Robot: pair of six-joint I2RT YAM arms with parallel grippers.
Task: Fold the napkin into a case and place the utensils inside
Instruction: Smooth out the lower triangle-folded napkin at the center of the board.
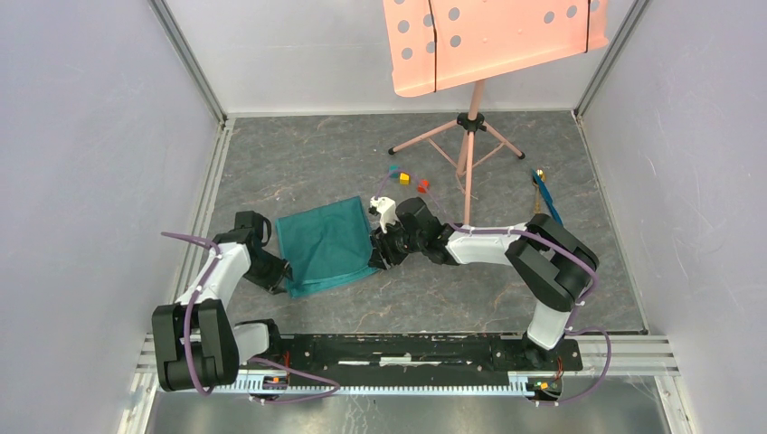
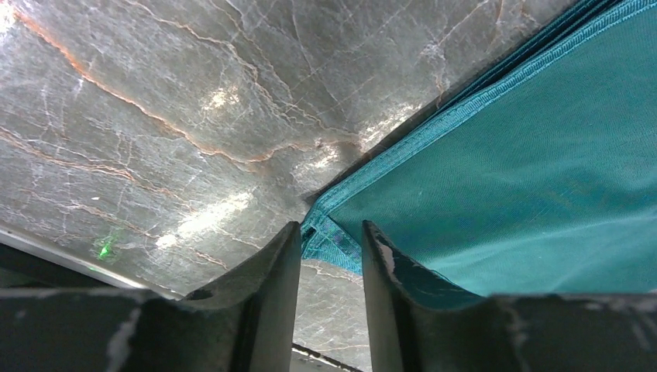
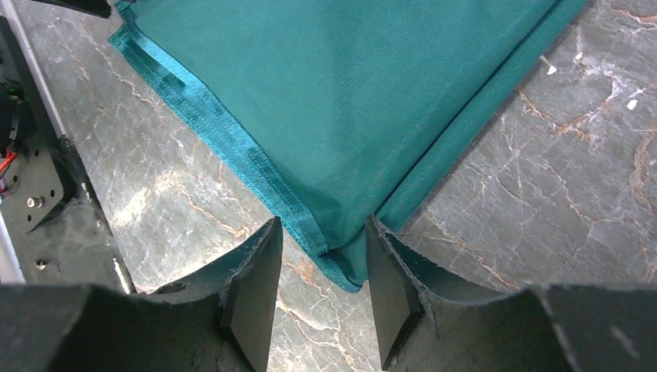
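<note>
Napkin [image 1: 326,242]: teal-green cloth, folded over in layers, lying flat on the grey marbled surface [image 1: 298,163] left of centre, between my two arms. Left gripper [image 2: 331,232]: at the napkin's near-left corner, fingers [image 2: 275,287] parted with the hemmed corner lying in the gap; right gripper [image 3: 321,229]: at the near-right corner, fingers [image 3: 252,287] likewise parted around the corner, which I do not see clamped. Utensils [image 1: 545,197]: together at the far right of the surface, well apart from the napkin; small coloured cubes [image 1: 404,178] sit near the pink stand [image 1: 468,120].
</note>
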